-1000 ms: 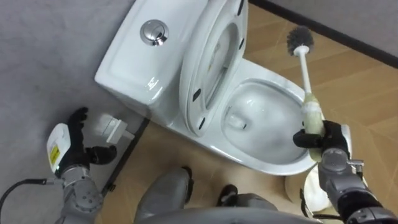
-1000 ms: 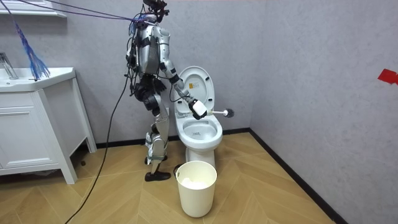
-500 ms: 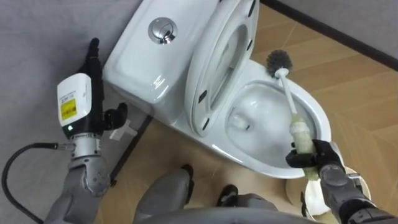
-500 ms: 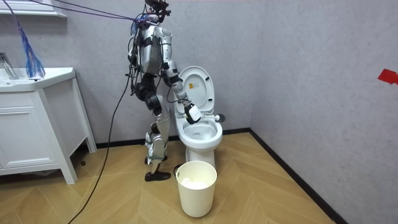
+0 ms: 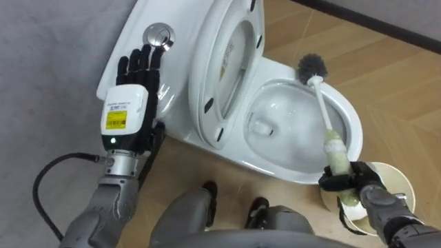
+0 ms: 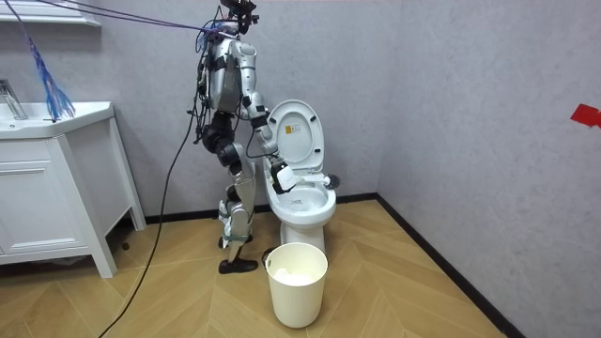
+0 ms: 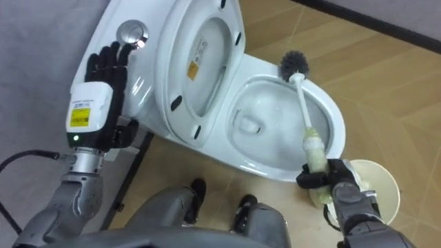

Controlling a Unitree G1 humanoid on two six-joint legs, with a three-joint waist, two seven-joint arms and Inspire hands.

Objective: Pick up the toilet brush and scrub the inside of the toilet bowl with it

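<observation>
The white toilet [image 5: 258, 162] stands with its seat and lid [image 5: 224, 65] raised against the tank. My right hand [image 5: 353, 182] is shut on the pale handle of the toilet brush [image 5: 324, 118] at the lower right. The shaft slants up across the bowl, and the dark bristle head [image 5: 311, 66] is at the bowl's far rim. My left hand [image 5: 134, 96] is raised in front of the tank [image 5: 178, 72] with straight fingers, its fingertips just below the round chrome flush button [image 5: 159, 33]. In the room view I stand beside the toilet [image 6: 302, 199], on the room view's left of it.
A white bin [image 5: 391, 184] stands on the wood floor just under my right hand, also seen as the bin [image 6: 298, 282] in front of the toilet. A white vanity cabinet [image 6: 52, 188] stands at the room view's left. Grey wall backs the tank.
My left hand has risen from low beside the tank to in front of it, fingers near the flush button. The brush came down from above the floor to the bowl's far rim.
</observation>
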